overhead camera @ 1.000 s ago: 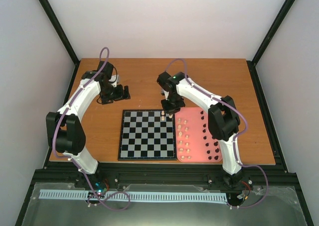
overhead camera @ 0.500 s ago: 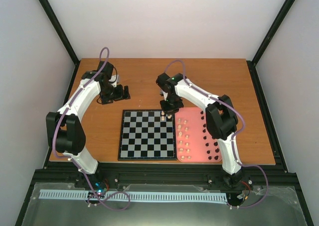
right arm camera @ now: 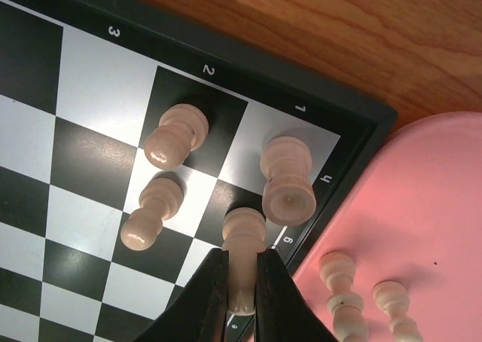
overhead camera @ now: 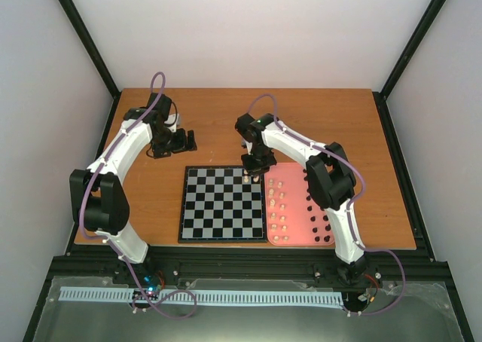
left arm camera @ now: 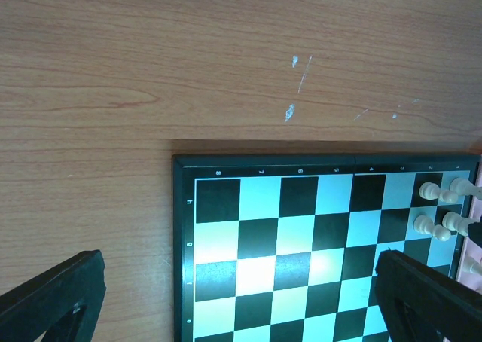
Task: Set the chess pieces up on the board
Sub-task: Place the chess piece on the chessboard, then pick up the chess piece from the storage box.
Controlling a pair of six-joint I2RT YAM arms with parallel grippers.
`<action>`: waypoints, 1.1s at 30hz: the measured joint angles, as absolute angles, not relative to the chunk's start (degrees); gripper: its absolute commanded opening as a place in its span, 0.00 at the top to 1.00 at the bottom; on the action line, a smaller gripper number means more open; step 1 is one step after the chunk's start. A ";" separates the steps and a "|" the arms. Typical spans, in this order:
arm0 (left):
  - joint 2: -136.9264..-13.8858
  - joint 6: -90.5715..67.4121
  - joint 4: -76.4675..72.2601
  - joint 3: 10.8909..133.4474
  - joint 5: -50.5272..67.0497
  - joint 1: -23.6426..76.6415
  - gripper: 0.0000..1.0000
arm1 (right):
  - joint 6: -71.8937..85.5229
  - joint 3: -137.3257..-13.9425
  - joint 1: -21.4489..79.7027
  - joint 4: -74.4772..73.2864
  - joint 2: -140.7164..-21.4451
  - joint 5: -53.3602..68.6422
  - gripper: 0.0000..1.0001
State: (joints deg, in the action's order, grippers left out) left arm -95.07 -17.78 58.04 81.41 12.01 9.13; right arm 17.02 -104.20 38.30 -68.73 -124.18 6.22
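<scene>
Your right gripper (right arm camera: 241, 285) is down at the far right corner of the board (overhead camera: 211, 206), w/ its fingers (right arm camera: 207, 297) pinched tight on a cream piece (right arm camera: 242, 240). The grip sits on the upper part of that piece, and its base is over a dark sq right by the board's rim. From the wrist cam you can't tell if the base is touching the sq or just above it. Three other cream pieces (right arm camera: 177, 135) stand upright close by: one on the light corner sq just beside the held one, and two more one file further in, all apart from the fingers. The top cam shows the same small cluster under the gripper (overhead camera: 254, 172). The pink tray (overhead camera: 296, 199) lies just beside the board's right edge. On it, spare cream pieces (overhead camera: 283, 208) run in a column down the left side and black pieces (overhead camera: 310, 199) down the right. Two of the cream ones show at the bottom of the right wrist cam, standing on the pink. Your left gripper (overhead camera: 179, 140) is over the bare table (overhead camera: 218, 116), past the board's far left corner and well apart from any pcs. Its fingers (left arm camera: 53, 297) are spread wide w/ nothing btwn them, and the left wrist cam looks across the board toward the four cream pcs.
</scene>
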 measured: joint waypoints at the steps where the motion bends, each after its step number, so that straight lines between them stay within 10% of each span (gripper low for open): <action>1: -95.07 -17.78 58.06 81.38 12.01 9.13 0.00 | 17.02 -104.18 38.30 -68.66 -124.33 6.22 0.95; 21: -95.07 -17.78 58.02 81.34 12.01 9.13 0.00 | 17.12 -104.20 38.30 -69.17 -124.11 5.85 0.53; 33: -95.07 -17.78 58.02 81.25 12.01 9.13 0.00 | 17.12 -101.95 37.93 -71.90 -114.41 3.01 0.52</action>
State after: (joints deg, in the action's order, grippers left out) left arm -95.07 -17.78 58.02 81.25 12.01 9.13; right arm 17.12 -101.95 37.93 -71.90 -114.41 3.01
